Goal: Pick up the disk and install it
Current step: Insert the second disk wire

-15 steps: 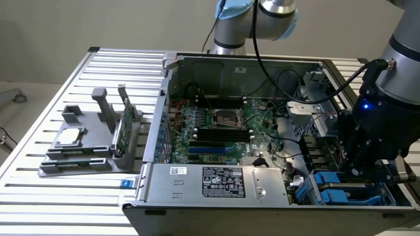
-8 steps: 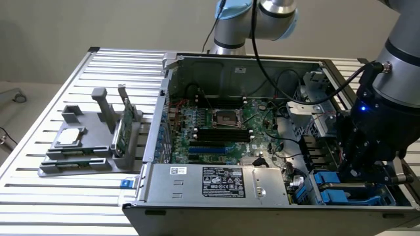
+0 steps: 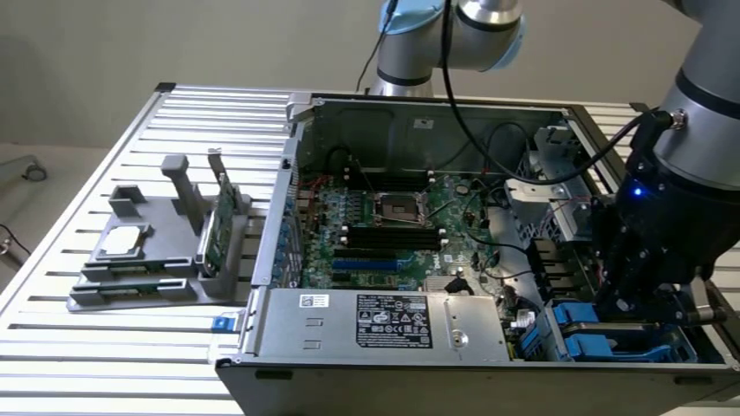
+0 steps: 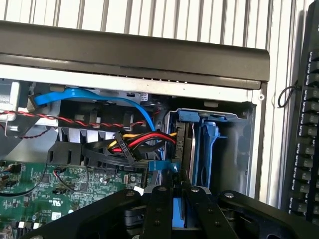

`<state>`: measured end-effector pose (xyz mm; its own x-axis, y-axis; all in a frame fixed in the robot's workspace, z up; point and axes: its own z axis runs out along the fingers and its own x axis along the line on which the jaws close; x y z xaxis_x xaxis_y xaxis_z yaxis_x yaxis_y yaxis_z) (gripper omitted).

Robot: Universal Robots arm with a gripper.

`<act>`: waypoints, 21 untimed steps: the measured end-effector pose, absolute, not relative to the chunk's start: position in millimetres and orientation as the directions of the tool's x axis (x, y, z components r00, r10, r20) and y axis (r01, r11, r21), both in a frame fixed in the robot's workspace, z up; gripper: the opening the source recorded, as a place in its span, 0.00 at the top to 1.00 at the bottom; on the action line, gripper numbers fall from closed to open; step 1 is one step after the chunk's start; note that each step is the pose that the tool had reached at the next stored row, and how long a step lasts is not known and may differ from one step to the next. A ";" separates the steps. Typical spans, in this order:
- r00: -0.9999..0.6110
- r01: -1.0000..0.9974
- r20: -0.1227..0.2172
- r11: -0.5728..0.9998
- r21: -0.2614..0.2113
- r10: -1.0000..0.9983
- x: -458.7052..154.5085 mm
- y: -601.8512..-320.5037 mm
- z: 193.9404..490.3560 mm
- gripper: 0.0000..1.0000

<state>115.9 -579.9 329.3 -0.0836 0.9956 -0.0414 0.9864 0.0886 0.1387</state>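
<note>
Blue plastic rails mark the disk (image 4: 185,149), which stands on edge in the drive bay at the front corner of the open grey metal computer case (image 3: 347,342), on the exterior view's right. In the wrist view the black two-fingered gripper (image 4: 178,196) reaches down at that bay with its fingers drawn close together on either side of a blue strip, probably the rail; whether they actually pinch it or only sit beside it I cannot tell. In the exterior view the gripper (image 3: 630,290) hangs low inside the case, just above the blue bay fittings (image 3: 601,334), so the drive appears seated or nearly seated in its slot. Held on edge, the drive suits the upright bay, whose rails would guide it in. A bundle of red, yellow and black power wires (image 4: 142,144) and a blue ribbon-like data cable (image 4: 99,97) lie just beside the bay, near the green motherboard (image 3: 387,230). Well apart, on the slatted aluminium table (image 3: 139,347), a grey plastic holder (image 3: 162,260) keeps a small flat silver processor chip and a thin green circuit card (image 3: 220,225).
</note>
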 end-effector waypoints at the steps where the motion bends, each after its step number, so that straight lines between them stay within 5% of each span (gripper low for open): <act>1: -0.084 0.986 -0.041 0.089 0.139 0.996 115.5 -579.9 329.3 0.84; 9: -0.084 0.986 -0.041 0.089 0.139 0.996 113.0 -579.8 340.8 0.58; 21: -0.084 0.986 -0.042 0.089 0.139 0.996 83.4 -579.9 357.5 0.58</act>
